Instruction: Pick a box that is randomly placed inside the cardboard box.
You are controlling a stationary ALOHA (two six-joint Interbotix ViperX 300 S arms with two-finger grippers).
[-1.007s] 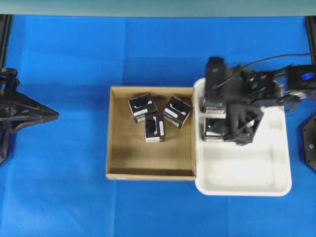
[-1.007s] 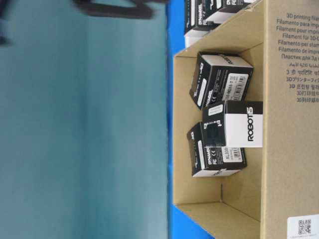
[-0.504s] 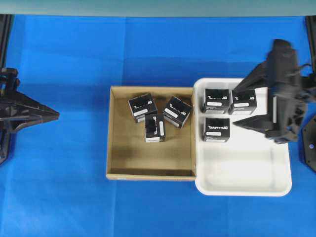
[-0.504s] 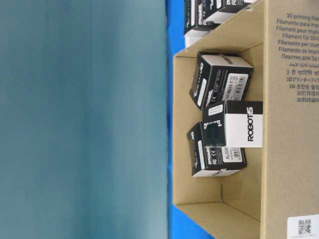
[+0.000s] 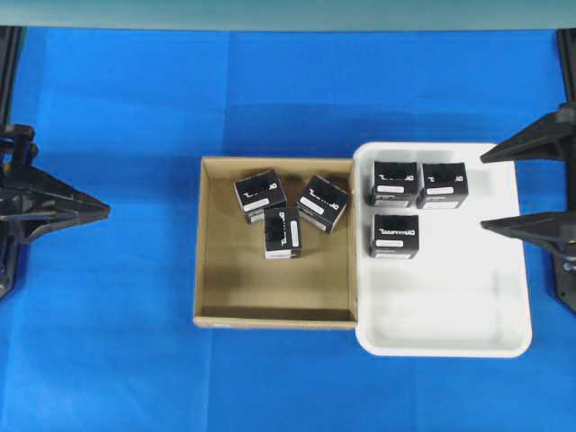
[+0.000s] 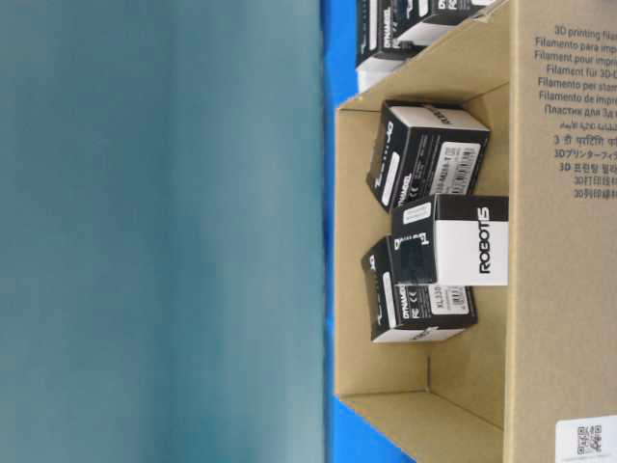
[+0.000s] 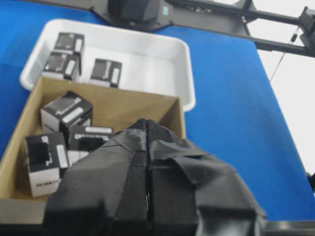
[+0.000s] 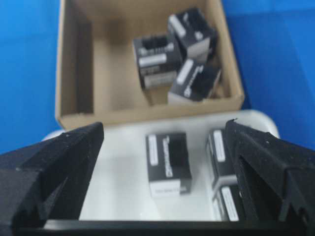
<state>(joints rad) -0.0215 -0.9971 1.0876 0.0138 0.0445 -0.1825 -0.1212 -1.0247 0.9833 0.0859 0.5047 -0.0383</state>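
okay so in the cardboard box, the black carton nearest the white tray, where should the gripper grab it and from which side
Judging by its pose, take that carton from straight above, with the jaws turned to match its rotation and closing across its two freer faces: the far one and the near one. Its lower-left corner sits against the middle carton, so that side looks crowded. The right gripper is open and empty, beside the tray.
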